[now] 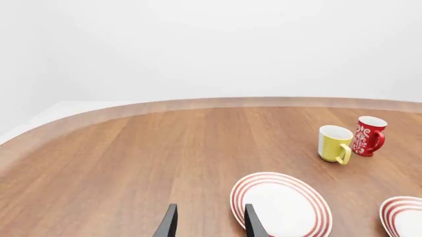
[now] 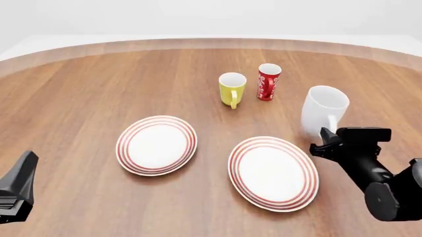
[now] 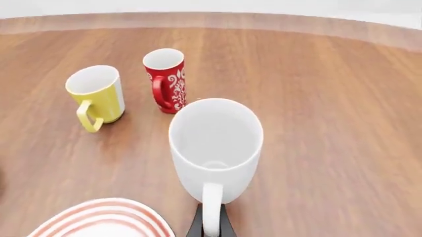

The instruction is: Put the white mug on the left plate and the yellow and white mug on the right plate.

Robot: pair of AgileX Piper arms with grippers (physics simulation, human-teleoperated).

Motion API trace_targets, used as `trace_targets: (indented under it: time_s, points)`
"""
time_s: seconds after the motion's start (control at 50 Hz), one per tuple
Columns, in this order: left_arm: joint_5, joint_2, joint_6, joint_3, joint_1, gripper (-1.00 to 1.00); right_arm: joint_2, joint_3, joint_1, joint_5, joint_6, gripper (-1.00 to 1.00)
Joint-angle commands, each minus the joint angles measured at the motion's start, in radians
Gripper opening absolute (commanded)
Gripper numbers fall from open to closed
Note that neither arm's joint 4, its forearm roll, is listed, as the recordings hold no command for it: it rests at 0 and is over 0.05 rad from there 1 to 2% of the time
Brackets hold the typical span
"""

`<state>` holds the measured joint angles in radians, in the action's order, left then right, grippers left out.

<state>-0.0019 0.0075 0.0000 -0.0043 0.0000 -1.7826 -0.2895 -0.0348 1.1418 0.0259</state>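
The tall white mug [image 2: 323, 111] is tilted a little, just beyond the right edge of the right plate [image 2: 274, 173]. My right gripper [image 2: 325, 138] is shut on its loop handle; in the right wrist view the handle [image 3: 211, 217] sits between the fingers. I cannot tell whether its base touches the table. The yellow and white mug [image 2: 232, 89] stands upright behind the plates. The left plate [image 2: 157, 144] lies empty. My left gripper [image 2: 26, 165] is low at the front left, open and empty [image 1: 209, 224], short of the left plate [image 1: 283, 205].
A slim red mug with white swirls [image 2: 268, 81] stands close to the right of the yellow mug, left of and behind the white mug. The wooden table's curved far edge [image 2: 211, 43] runs across the back.
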Motion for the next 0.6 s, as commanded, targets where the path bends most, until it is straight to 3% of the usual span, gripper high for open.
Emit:
trace_targets:
  time_s: [0.02,0.48,0.6]
  points:
    - [0.0,0.0,0.0,0.0,0.0,1.0,0.167,0.036,-0.022,-0.067,-0.009,-1.0]
    - [0.0,0.0,0.0,0.0,0.0,1.0,0.376,0.039,-0.112,-0.209,-0.046,-1.0]
    - [0.0,0.0,0.0,0.0,0.0,1.0,0.433,0.03,-0.135,-0.258,-0.082,-1.0]
